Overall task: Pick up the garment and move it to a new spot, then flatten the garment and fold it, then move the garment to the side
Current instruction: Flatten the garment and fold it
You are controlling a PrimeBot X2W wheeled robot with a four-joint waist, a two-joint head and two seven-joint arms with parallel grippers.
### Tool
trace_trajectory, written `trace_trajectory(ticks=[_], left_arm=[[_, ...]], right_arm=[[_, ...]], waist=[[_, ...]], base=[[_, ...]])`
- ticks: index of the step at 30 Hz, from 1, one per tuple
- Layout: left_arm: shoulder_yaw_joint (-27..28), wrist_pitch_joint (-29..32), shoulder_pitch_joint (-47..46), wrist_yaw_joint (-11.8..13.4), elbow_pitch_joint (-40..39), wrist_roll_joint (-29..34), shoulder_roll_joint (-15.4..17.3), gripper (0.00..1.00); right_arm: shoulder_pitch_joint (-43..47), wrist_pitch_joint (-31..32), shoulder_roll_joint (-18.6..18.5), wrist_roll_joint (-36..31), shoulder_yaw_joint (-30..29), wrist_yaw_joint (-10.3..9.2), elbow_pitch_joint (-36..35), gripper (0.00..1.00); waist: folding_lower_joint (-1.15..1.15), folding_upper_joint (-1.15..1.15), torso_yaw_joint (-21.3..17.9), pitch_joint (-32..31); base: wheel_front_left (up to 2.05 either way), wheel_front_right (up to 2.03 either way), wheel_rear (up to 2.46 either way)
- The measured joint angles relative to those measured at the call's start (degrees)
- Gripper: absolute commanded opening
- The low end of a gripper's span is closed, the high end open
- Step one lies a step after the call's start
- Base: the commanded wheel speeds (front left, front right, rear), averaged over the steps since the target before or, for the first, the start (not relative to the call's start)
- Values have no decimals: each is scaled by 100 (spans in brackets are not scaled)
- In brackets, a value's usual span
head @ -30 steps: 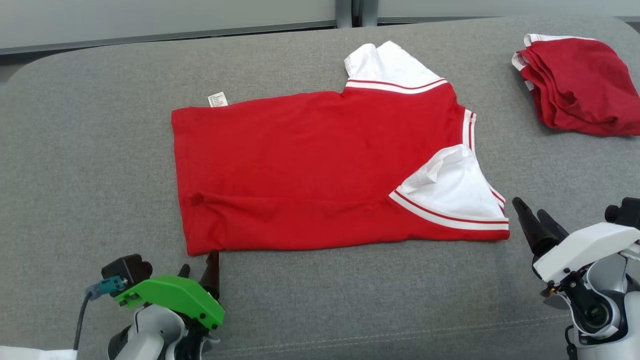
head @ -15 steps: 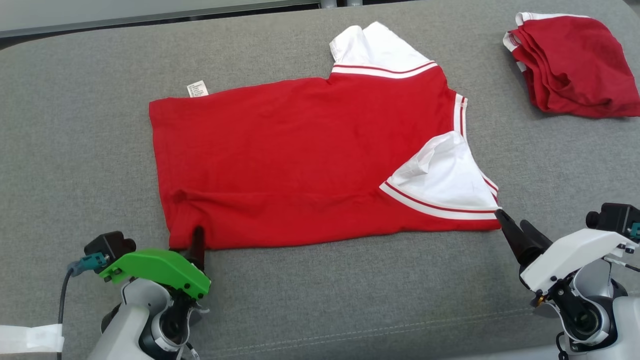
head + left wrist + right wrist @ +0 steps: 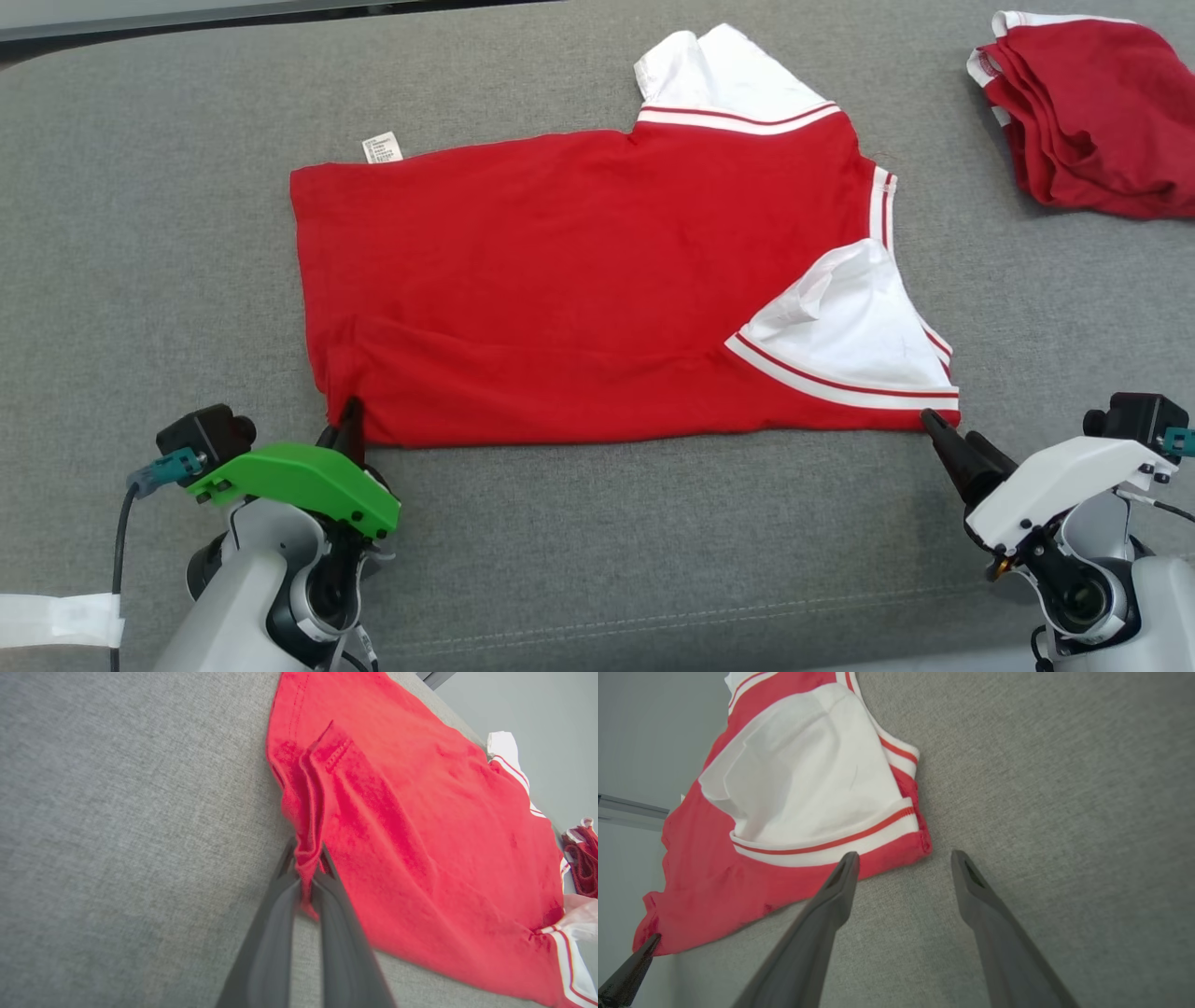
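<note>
Evidently spread flat, the red cotton shirt with white, red-striped sleeves [image 3: 579,289] lay in the middle of the grey woven tabletop [image 3: 140,233]. Its near hem corner was bunched in the left gripper [image 3: 306,872], whose fingers were pinched tight on the cloth. The right gripper [image 3: 904,856] was spread wide and empty, its tips either side of the corner below the folded-in sleeve. Folding looked to be starting. Next, the right fingers would need to close on that corner so both arms could lift evenly. A folded red garment [image 3: 1092,112] sat well apart, far right.
</note>
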Motion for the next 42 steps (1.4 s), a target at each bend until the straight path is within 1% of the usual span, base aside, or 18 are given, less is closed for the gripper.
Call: trace_trajectory(ticks=[10,11,12,13,14,19,23,28,32,35,42], left_arm=[[-202,3,-2,25,-254,152,-79,0],[-216,4,-8,26,-261,168,-85,0],[-235,4,-12,29,-268,188,-89,0],[-250,3,-19,32,-271,210,-89,0],[-256,3,-31,32,-278,226,-86,0],[-237,-78,-41,53,-435,287,-2,0],[-212,-148,82,79,-719,319,135,0],[-214,-197,481,224,-1151,356,303,0],[-260,-197,883,375,-1432,339,314,0],[-307,-205,1156,442,-1548,302,296,0],[-417,-214,1442,511,-1394,282,226,0]], right_arm=[[-750,-170,-9,59,-133,1,1073,100],[-818,-171,-14,27,-115,1,1147,47],[-878,-200,-16,15,-101,1,1205,36],[-932,-223,-30,-8,-67,1,1245,28],[-966,-263,-44,-20,-31,1,1274,0],[-1012,-323,-125,70,146,0,1241,0],[-954,-312,-208,322,129,0,901,0],[-610,-48,-324,396,56,0,475,0],[-314,70,-319,331,-57,1,267,0],[-141,90,-265,325,-153,0,211,0],[141,166,-148,191,-212,0,224,0]], waist=[[0,0,236,138],[0,0,260,152],[0,0,283,164],[0,0,305,175],[0,0,324,182],[0,0,351,142],[0,0,331,52],[0,0,292,-70],[0,0,268,-137],[0,0,263,-175],[0,0,262,-257]], base=[[0,0,0],[0,0,0],[0,0,0],[0,0,0],[0,0,0],[0,0,0],[0,0,0],[0,0,0],[0,0,0],[0,0,0],[0,0,0]])
